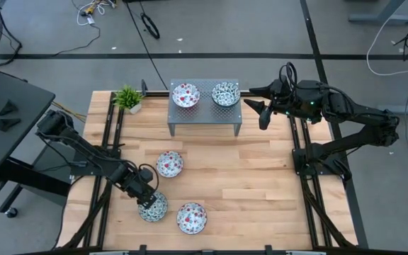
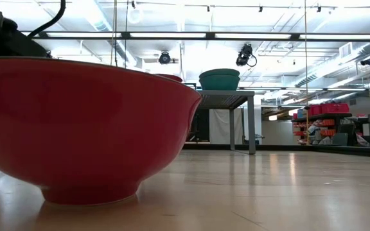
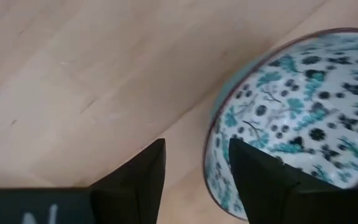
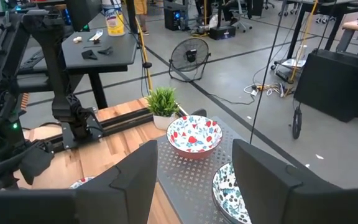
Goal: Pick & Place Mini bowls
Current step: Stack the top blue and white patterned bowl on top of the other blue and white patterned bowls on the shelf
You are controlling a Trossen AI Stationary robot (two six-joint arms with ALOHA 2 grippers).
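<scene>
bowls sit in two groups: on the grey perforated stand at the far side of the wooden worktop rest a red-patterned bowl and two nested green-patterned bowls, side by side; nearer the front lie a red-patterned bowl, another red one and a teal-patterned bowl. the left claw is down at that teal bowl, its two dark fingers straddling the rim, one inside the bowl and one outside over the wood; the fingers stand apart with the rim between them, and whether they press on it cannot be told. the right claw hangs in the air just beside the stand's right end, fingers spread wide and holding nothing. a small green plant stands at the stand's left.
</scene>
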